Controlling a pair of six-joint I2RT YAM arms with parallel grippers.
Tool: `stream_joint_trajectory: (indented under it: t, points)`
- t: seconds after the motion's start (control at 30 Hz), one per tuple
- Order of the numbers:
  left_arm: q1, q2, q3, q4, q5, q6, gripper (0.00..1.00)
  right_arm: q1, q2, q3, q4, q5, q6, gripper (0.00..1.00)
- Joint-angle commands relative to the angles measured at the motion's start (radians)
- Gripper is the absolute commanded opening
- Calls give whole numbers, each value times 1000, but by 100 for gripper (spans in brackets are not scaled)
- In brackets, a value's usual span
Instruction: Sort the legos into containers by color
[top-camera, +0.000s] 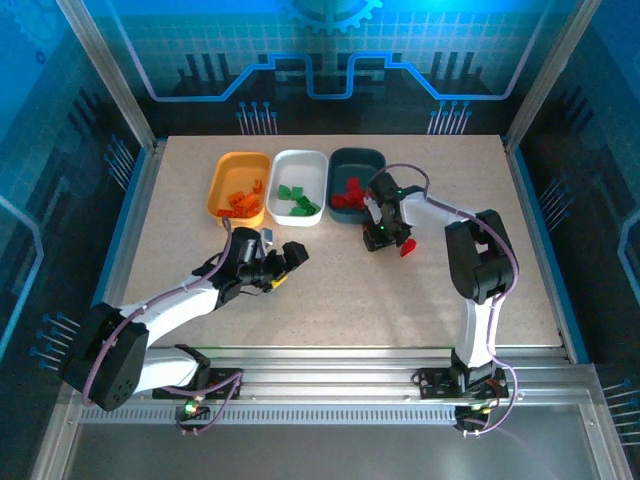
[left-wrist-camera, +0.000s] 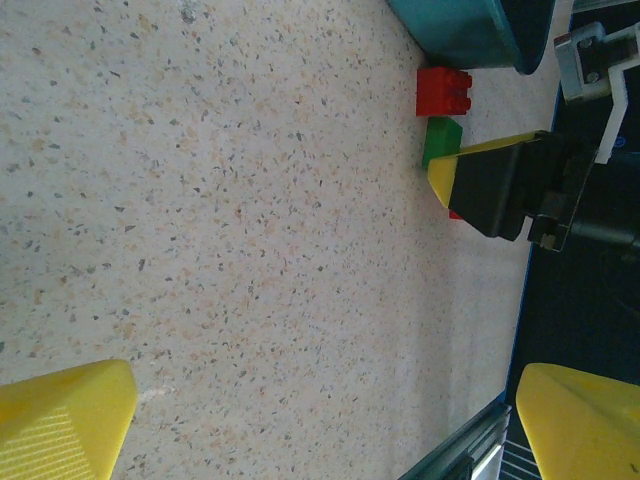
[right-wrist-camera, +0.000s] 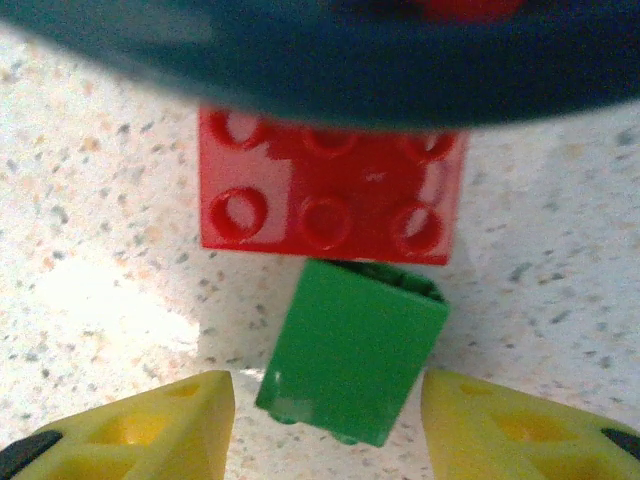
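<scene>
No legible text, label, brand, number or sign on any surface in view

Far part of table (top-camera: 330, 300): three trays in a row, side by side: left tray (top-camera: 222, 172), middle tray (top-camera: 300, 156), right tray (top-camera: 357, 155).
In left tray: brick heap (top-camera: 243, 202).
In middle tray: brick cluster (top-camera: 297, 201).
In right tray: brick group (top-camera: 348, 193).
On table, just before right tray's near wall: six-stud brick (right-wrist-camera: 330, 200).
Directly before that, touching or nearly so: smaller brick (right-wrist-camera: 350, 365), askew, between fingertips of right gripper (right-wrist-camera: 325, 420).
Right of that gripper, on table: loose brick (top-camera: 407, 247).
Before middle tray, well apart from it: left gripper (top-camera: 285, 265).
</scene>
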Motion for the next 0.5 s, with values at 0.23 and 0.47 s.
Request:
stream_joint_trajectory:
  t: [0.23,0.47]
  points:
    - [-5,-36,-7,-51,-27,25,99,33,32,41,-11,91,124,47]
    - [-5,-32,-4,-51,-31,29,99,29,35,8,15,49,157,44]
